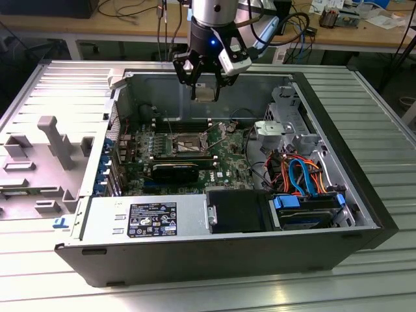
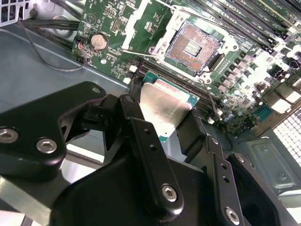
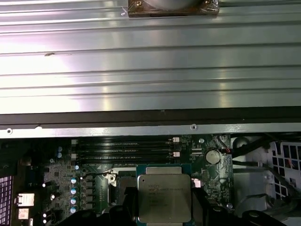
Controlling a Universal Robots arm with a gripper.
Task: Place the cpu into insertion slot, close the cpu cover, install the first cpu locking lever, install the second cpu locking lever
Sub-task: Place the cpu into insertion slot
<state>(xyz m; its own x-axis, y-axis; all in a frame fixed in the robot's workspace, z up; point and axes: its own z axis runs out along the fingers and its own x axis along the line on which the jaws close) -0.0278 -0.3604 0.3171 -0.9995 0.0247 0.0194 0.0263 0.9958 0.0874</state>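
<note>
Ribbed metal table (image 1: 364,286) runs along the front of the exterior view, and on it lies an open computer case (image 1: 214,260) with its dark side wall closest. Just inside that wall sits a grey power supply (image 1: 143,218) bearing a label, and toward the exterior view's right a bundle of orange and blue cables (image 1: 302,172) loops over a drive.

Further in lies the green motherboard (image 1: 227,159). A black ribbed heatsink (image 1: 175,172) sits on it, and just behind that is the insertion slot (image 1: 184,144). In the second wrist view the insertion slot (image 2: 193,44) stands uncovered, its field of contacts exposed inside the silver rim, with a coin battery (image 2: 99,41) near it on the board.

Above the far part of the case hangs the gripper (image 1: 205,88), clamped on the cpu (image 1: 205,93). In the second wrist view its black fingers (image 2: 134,108) press the cpu (image 2: 162,106) from two opposite edges, metal top showing. The chip is in the air, clear of the slot. In the first wrist view the cpu (image 3: 163,197) hangs over the board, with memory slots (image 3: 127,147) beyond it.

Workbenches (image 1: 97,26) stand behind.
</note>
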